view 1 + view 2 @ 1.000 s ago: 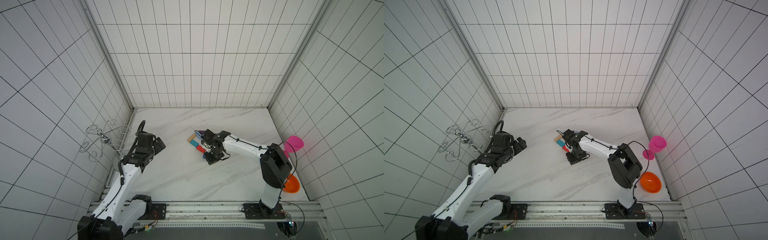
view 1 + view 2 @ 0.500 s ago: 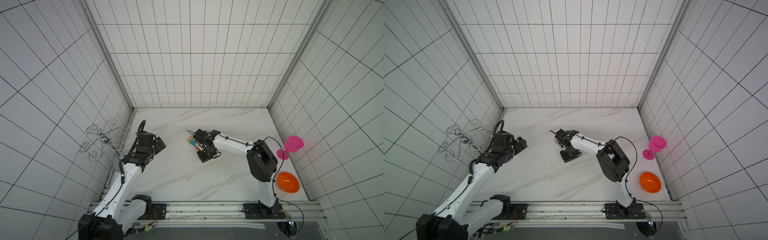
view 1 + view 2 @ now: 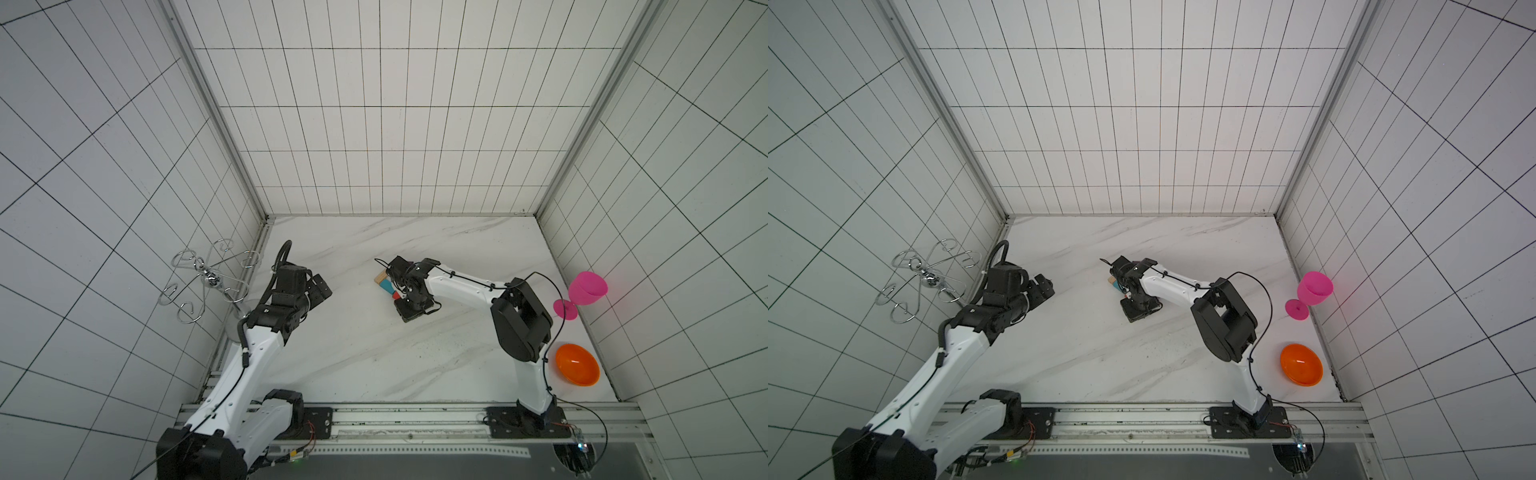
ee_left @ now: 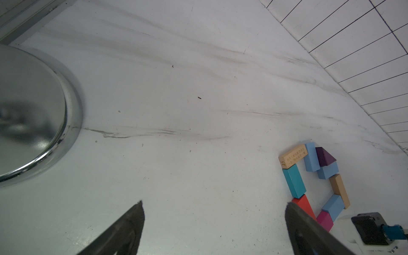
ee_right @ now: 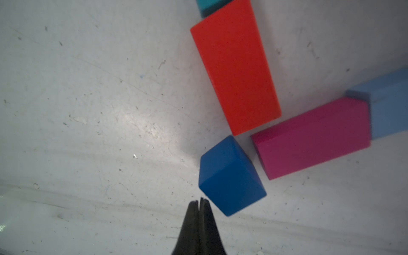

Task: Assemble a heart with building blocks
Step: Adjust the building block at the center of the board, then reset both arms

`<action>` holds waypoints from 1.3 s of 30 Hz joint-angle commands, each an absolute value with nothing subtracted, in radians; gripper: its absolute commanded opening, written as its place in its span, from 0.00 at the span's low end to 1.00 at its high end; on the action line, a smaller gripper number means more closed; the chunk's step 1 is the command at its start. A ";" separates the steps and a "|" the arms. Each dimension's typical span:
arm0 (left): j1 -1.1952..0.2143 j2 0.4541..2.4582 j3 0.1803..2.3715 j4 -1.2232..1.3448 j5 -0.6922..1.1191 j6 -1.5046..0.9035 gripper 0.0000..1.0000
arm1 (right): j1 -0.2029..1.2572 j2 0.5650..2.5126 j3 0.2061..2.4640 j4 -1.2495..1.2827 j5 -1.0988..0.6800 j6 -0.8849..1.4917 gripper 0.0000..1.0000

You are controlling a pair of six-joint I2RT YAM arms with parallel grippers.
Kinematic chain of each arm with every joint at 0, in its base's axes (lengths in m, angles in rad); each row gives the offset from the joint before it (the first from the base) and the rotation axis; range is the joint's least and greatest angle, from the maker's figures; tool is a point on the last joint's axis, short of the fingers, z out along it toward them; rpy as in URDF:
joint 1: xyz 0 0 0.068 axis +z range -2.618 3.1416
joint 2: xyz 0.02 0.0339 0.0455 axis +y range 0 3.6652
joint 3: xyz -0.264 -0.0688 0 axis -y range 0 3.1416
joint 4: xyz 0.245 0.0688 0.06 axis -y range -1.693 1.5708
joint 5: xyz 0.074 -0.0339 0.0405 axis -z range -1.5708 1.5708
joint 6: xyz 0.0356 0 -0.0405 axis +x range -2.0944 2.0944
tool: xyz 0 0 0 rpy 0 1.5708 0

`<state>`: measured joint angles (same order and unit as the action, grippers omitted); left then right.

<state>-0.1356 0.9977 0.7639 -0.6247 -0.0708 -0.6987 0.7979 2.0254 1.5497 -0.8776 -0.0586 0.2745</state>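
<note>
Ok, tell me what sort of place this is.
Probably a robot lab test cell, not a home: white tiled walls box in a marble-look table, and the left arm and right arm are mounted on a metal rail.

Item: tan wood block [image 4: 293,157], lower right of the left wrist view, lying flat.

Marking 1: the number "25" in dark figures at the block's left end, turned sideways to the frame.

Marking 2: two short rows of small engraved characters running along the top face beside the number, too fine to read.

In a top view the tan wood block [image 3: 380,276] shows only as a small tan patch left of centre, its markings too small to read.
</note>
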 commanded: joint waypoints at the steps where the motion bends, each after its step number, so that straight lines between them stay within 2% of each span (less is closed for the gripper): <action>1: -0.133 1.002 0.755 -0.617 -0.087 -0.682 0.98 | 0.784 2.033 1.605 -0.904 -0.067 0.246 0.00; 2: -0.131 1.000 0.759 -0.617 -0.092 -0.677 0.98 | 0.788 2.013 1.609 -0.902 -0.098 0.222 0.03; 4: -0.132 0.992 0.774 -0.631 -0.117 -0.664 0.98 | 0.792 1.944 1.605 -0.887 -0.182 0.184 0.27; 6: -0.130 0.976 0.789 -0.650 -0.170 -0.642 0.98 | 0.792 1.849 1.608 -0.888 -0.232 0.180 0.44; 8: -0.120 0.946 0.795 -0.635 -0.227 -0.591 0.98 | 0.779 1.730 1.618 -0.908 -0.239 0.195 0.80; 9: -0.116 0.926 0.787 -0.611 -0.267 -0.564 0.98 | 0.761 1.669 1.611 -0.905 -0.225 0.205 0.88; 12: -0.097 0.844 0.692 -0.407 -0.431 -0.447 0.99 | 0.611 1.435 1.467 -0.805 -0.112 0.261 0.92; 14: -0.073 0.804 0.510 -0.055 -0.351 -0.272 0.98 | 0.487 1.264 1.246 -0.622 0.046 0.253 0.99; 16: -0.042 0.837 0.354 0.240 -0.307 -0.198 0.97 | 0.399 1.135 1.008 -0.403 0.250 0.178 0.99; 18: 0.014 0.949 0.310 0.357 -0.252 -0.227 0.96 | 0.316 1.099 0.773 -0.160 0.333 0.085 0.99; 21: 0.037 1.159 0.331 0.462 -0.201 -0.215 0.93 | 0.184 1.229 0.607 0.111 0.243 0.048 0.99; 24: 0.043 1.299 0.407 0.530 -0.216 -0.179 0.92 | 0.138 1.382 0.544 0.330 0.221 0.015 0.99; 26: 0.066 1.409 0.468 0.567 -0.216 -0.181 0.92 | 0.096 1.410 0.558 0.382 0.130 -0.003 0.99; 27: 0.081 1.450 0.501 0.560 -0.205 -0.215 0.92 | 0.069 1.436 0.537 0.494 0.099 -0.006 0.99; 28: 0.084 1.504 0.520 0.586 -0.150 -0.194 0.89 | 0.039 1.459 0.550 0.519 0.062 -0.014 1.00; 29: 0.074 1.536 0.532 0.607 -0.092 -0.149 0.95 | 0.007 1.497 0.564 0.550 0.036 0.001 0.99; 30: 0.051 1.544 0.532 0.614 -0.090 -0.122 0.98 | -0.029 1.524 0.574 0.542 -0.020 0.023 0.94; 33: -0.019 1.552 0.421 0.823 -0.232 -0.086 0.98 | -0.055 1.492 0.418 0.780 -0.112 0.008 0.92; 35: -0.047 1.586 0.383 0.939 -0.288 -0.063 0.99 | -0.029 1.517 0.306 1.024 -0.084 -0.010 0.99; 39: -0.031 1.561 0.435 0.793 -0.289 -0.102 0.99 | 0.007 1.535 0.408 0.853 -0.029 -0.034 0.99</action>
